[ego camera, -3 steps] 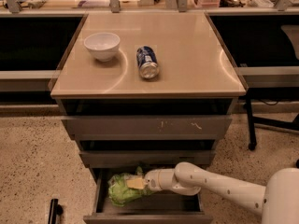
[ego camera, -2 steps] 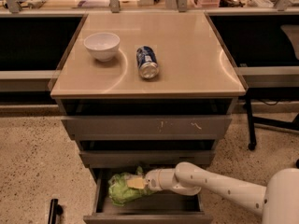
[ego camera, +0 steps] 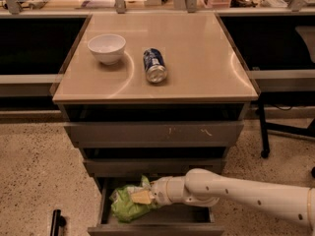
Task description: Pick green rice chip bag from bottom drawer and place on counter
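The green rice chip bag (ego camera: 126, 204) is held crumpled in my gripper, being lifted over the left half of the open bottom drawer (ego camera: 150, 228). My white arm reaches in from the lower right, and my gripper (ego camera: 142, 196) sits right at the bag's right side, with a yellowish fingertip (ego camera: 141, 197) lying on the foil. The beige counter (ego camera: 197, 53) is above, holding a white bowl (ego camera: 107, 47) and a blue soda can (ego camera: 154, 65) lying on its side.
The two upper drawers (ego camera: 153, 133) are pulled partly out above the bottom one, overhanging the back of it. A dark object (ego camera: 56, 222) stands on the speckled floor at lower left. Chair legs (ego camera: 275, 132) are on the right. Cluttered shelves run behind the counter.
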Robot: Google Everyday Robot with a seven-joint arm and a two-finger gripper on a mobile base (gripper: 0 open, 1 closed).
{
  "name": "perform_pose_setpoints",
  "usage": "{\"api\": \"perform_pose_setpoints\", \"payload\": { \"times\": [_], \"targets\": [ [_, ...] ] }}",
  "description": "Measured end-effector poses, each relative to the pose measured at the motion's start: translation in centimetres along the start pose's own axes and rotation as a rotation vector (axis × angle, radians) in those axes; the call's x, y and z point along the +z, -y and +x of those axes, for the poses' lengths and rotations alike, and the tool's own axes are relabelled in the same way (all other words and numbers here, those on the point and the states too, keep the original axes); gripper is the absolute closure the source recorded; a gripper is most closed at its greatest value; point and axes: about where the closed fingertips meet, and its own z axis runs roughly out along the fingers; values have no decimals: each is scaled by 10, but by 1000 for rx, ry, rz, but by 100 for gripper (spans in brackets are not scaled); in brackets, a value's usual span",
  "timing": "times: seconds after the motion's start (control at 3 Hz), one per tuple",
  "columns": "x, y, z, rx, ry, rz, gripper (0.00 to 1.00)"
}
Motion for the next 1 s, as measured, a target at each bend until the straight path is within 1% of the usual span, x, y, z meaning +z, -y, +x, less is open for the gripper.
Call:
{"api": "perform_pose_setpoints", "payload": {
  "times": [0.33, 0.67, 1.0],
  "targets": [
    [-54, -49, -23, -128, -9, 23, 100],
    [-72, -48, -36, -155, 1, 62, 100],
    [-71, -48, -35, -155, 0, 59, 100]
  ]
}}
